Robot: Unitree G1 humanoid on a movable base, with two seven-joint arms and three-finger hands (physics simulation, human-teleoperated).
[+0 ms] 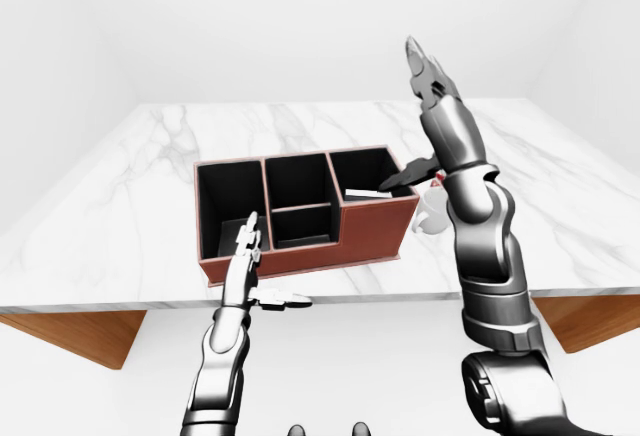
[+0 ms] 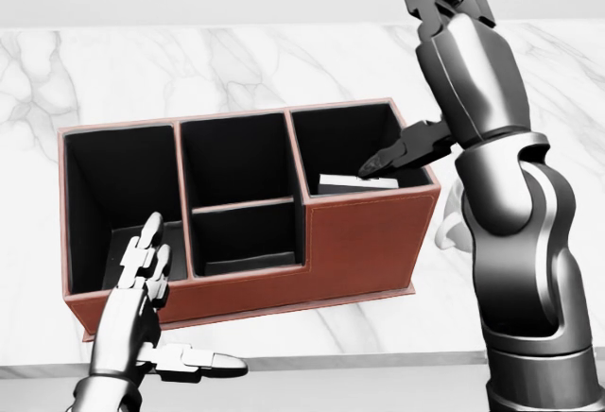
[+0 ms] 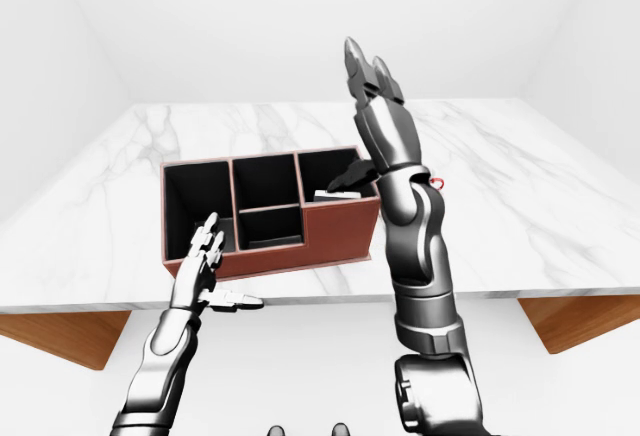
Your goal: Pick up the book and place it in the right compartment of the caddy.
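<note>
the book [image 2: 357, 184] lies inside the right compartment of the caddy [image 2: 359, 242], below the right hand [image 1: 430, 81] and touching none of its fingers. that hand is raised above the caddy with its fingers spread and released, its thumb [image 2: 402, 154] pointing down toward the compartment. the left hand [image 2: 142, 275] hovers by the caddy's left end, fingers open, holding nothing. the brown caddy stands on the white marble surface [image 2: 113, 72]. a small red-handled item [image 3: 437, 182] shows just right of the right arm.

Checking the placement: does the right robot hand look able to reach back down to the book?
Probably yes: the right robot hand is raised and open above the caddy, and nothing covers the book.
</note>
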